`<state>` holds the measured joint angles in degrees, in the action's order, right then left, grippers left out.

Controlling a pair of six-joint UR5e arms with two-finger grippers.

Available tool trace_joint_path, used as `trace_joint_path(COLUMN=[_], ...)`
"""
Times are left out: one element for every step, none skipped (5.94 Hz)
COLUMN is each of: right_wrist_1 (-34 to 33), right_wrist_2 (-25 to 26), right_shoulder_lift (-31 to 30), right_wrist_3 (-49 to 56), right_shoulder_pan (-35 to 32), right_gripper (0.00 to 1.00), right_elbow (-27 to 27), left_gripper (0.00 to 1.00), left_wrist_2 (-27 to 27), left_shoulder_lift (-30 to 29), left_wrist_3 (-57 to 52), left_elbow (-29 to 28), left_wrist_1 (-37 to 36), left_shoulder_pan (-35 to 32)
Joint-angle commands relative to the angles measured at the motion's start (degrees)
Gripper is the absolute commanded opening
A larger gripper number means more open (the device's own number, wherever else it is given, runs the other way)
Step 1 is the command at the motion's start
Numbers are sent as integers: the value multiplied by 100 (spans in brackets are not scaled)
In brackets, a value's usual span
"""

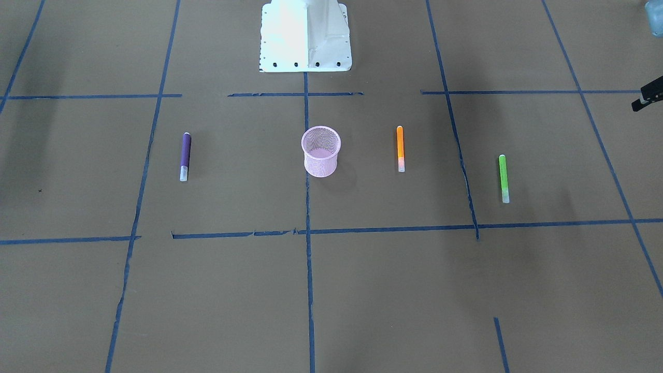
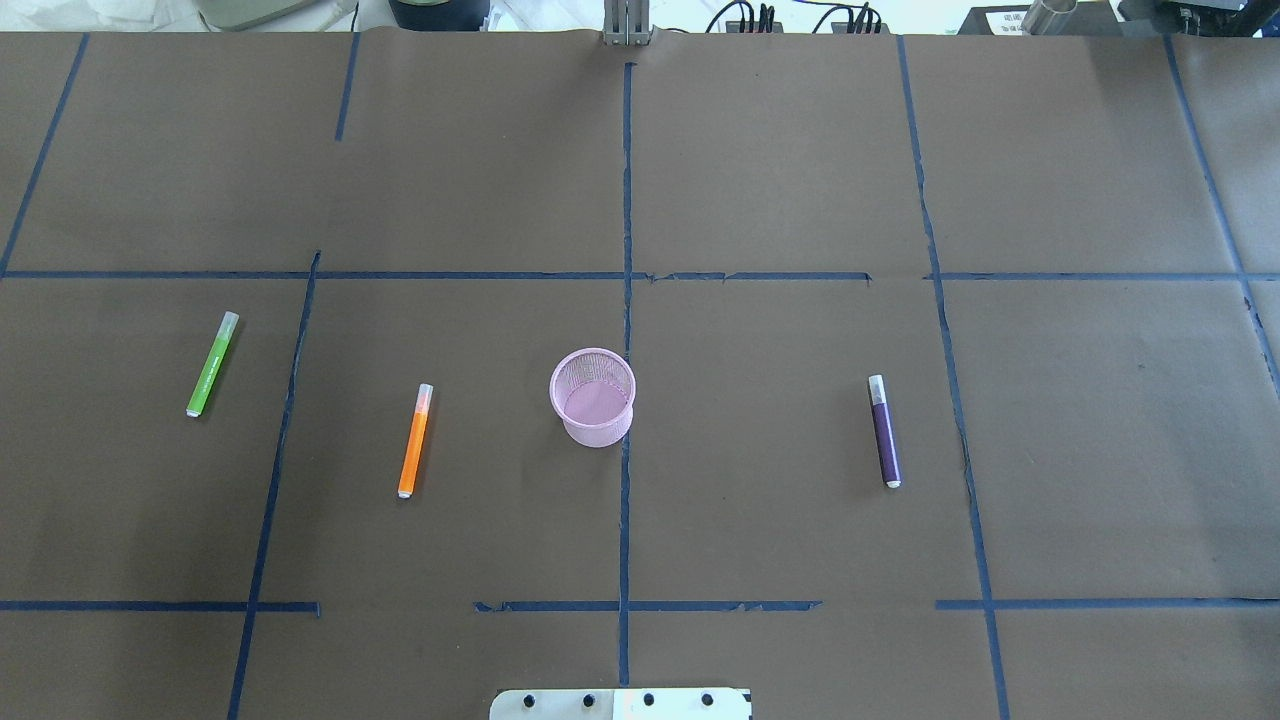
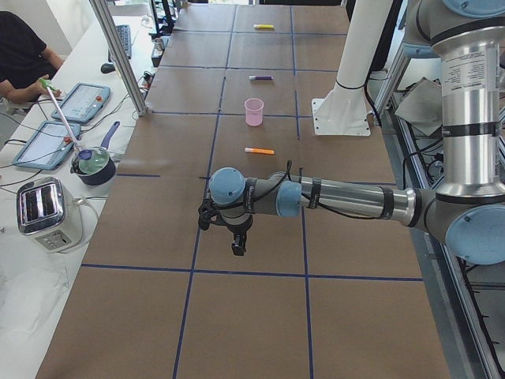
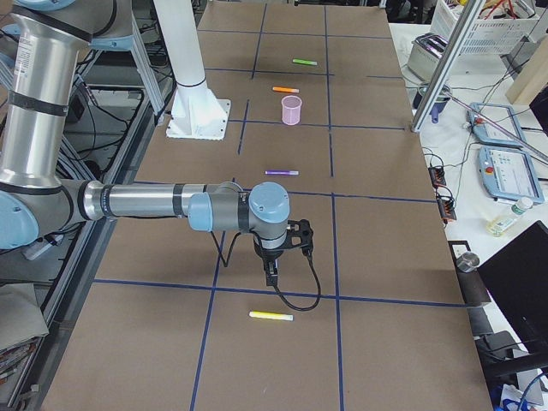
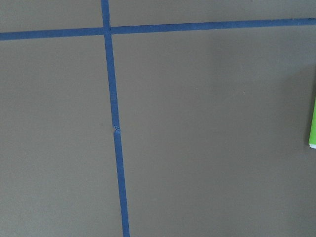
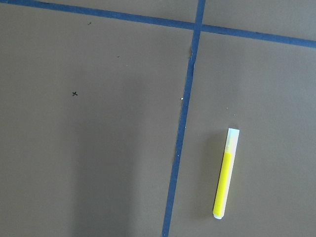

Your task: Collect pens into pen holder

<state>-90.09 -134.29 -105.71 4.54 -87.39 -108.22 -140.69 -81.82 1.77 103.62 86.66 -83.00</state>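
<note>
Toaster (image 3: 46,212), pot (image 3: 93,164) near it, pens (image 2: 413,441) around pen holder (image 2: 592,396)

Cut off at the frame's right edge: green pen (image 5: 312,123). Jaw state indeterminable, too small: left gripper (image 3: 237,245), right gripper (image 4: 272,275).

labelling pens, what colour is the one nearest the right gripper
Yellow pen, clearest in the right wrist view.

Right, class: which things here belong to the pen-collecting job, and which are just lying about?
Job: purple pen, orange pen, green pen, yellow pen, pink pen holder.
Lying about: toaster, pot, tablets.
</note>
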Motion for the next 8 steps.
trace_joint_path(right_wrist_1=[0,0,0,0,0,0,0,0], right_wrist_2=[-9,-9,-9,-9,-9,-9,-9,-18], right_shoulder_lift=[-19,-20,-20,-20,-20,-20,-20,-20], right_wrist_3=[3,-6,-6,-6,-6,-6,-14,-15], right_shoulder_pan=[-6,-6,-6,-6,-6,-6,-6,-6], right_gripper=[100,100,100,100,100,100,100,100], right_elbow=[-15,-6,-15,-6,-6,-6,-15,-6], left_gripper=[100,100,100,100,100,100,100,100], left_wrist_2=[111,112,112,112,121,121,121,103], left_shoulder_lift=[130,140,157,166,166,157,157,140], left_wrist_3=[-18,-18,-18,-18,-1,-1,8,-1], left_elbow=[105,158,184,211,220,324,351,439], left_wrist_1=[53,53,62,62,53,36,1,61], left_shoulder_pan=[-6,-6,-6,-6,-6,-6,29,29])
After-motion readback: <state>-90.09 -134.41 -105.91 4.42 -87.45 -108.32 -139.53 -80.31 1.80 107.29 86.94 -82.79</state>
